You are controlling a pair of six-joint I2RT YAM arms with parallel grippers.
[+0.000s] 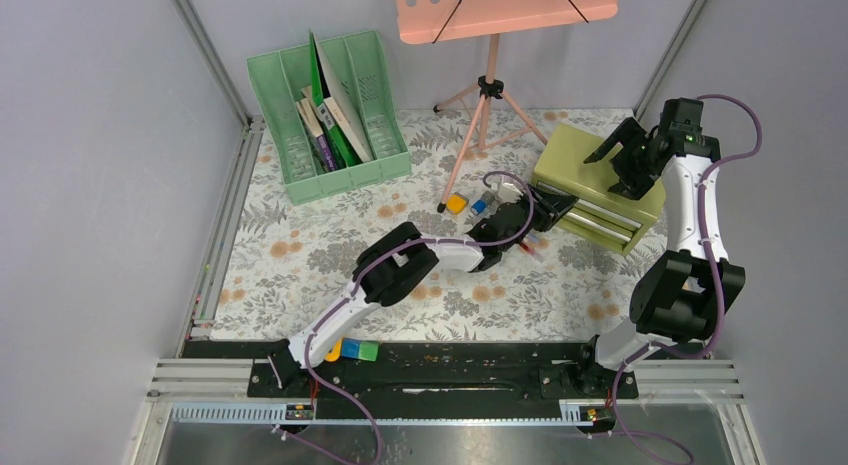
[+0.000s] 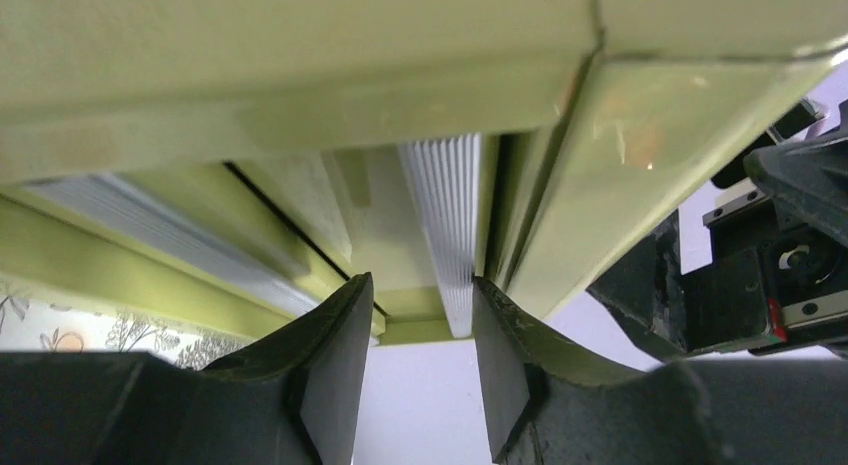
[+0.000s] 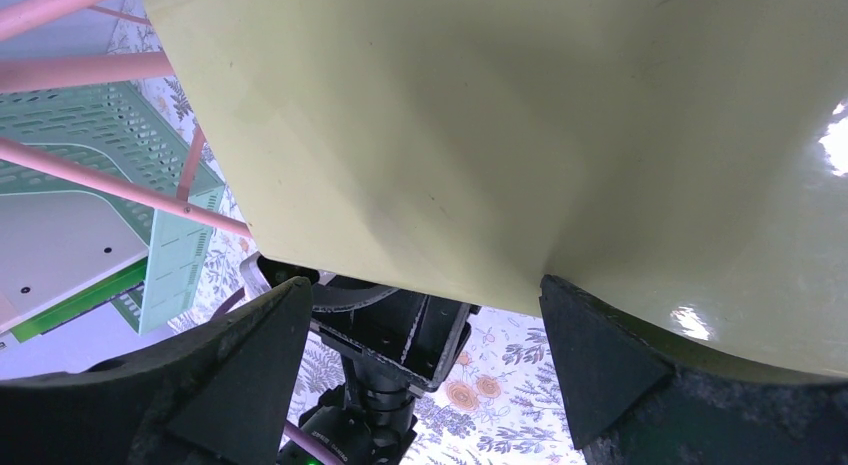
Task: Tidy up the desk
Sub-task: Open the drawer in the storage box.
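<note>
The desk (image 1: 300,255) is a flat top under a pale cloth printed with ferns and orange flowers. At its right stands an olive-green drawer box (image 1: 588,155). My left gripper (image 1: 548,207) reaches to the box's front. In the left wrist view the left gripper (image 2: 420,285) is open. A ribbed silver drawer handle (image 2: 452,225) sits just past its tips, against the right finger (image 2: 500,365). My right gripper (image 1: 612,150) rests over the box's top. It is wide open (image 3: 425,295), with the box's pale top (image 3: 520,135) against its fingertips.
A green slotted file rack (image 1: 372,170) with books stands at the back left. A pink tripod stand (image 1: 487,95) rises behind the middle. A yellow block (image 1: 457,203) and a small blue item (image 1: 480,205) lie near my left arm. Coloured blocks (image 1: 352,350) sit by its base.
</note>
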